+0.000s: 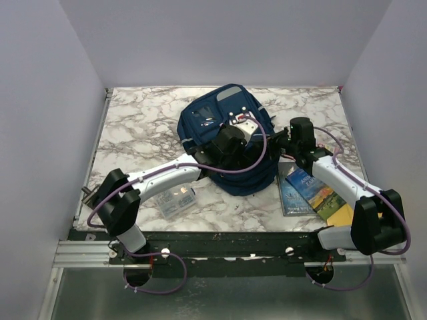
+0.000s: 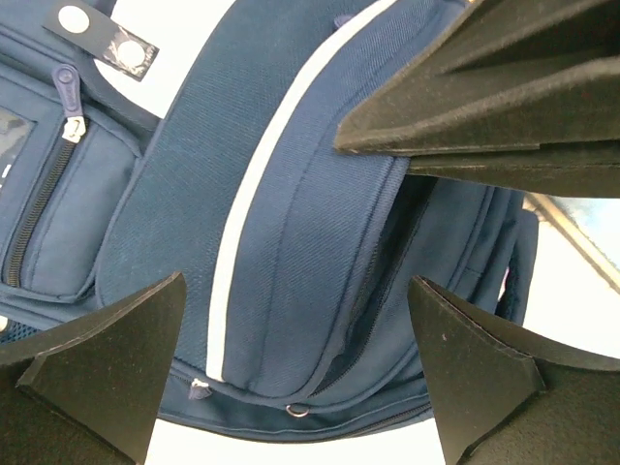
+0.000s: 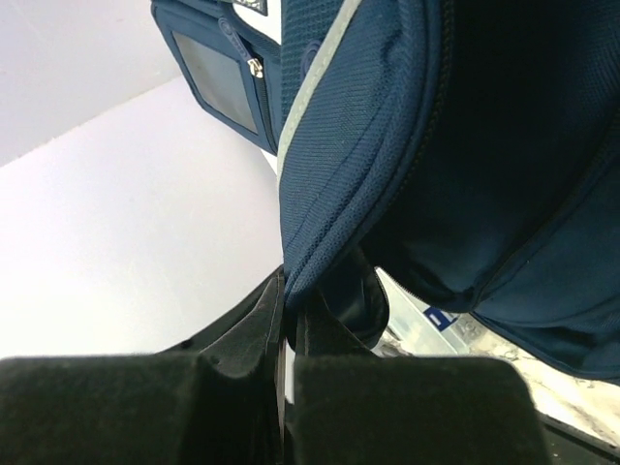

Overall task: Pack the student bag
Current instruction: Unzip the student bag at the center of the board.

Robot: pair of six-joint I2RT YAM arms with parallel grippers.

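Your worktop (image 1: pixel 133 120) leaves open room left of the student bag (image 1: pixel 230 143), which lies at its middle. The bag looks soft and floppy, so take it by a rim. Your right tool (image 3: pixel 289 320) is clamped on its edge and your left tool (image 2: pixel 295 320) hangs wide open above it. Mind the books (image 1: pixel 307 190) near right.

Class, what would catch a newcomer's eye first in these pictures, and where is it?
The navy student bag lies central on the marble table. The right gripper pinches its edge; the left gripper hangs open above it. Books lie at the right.
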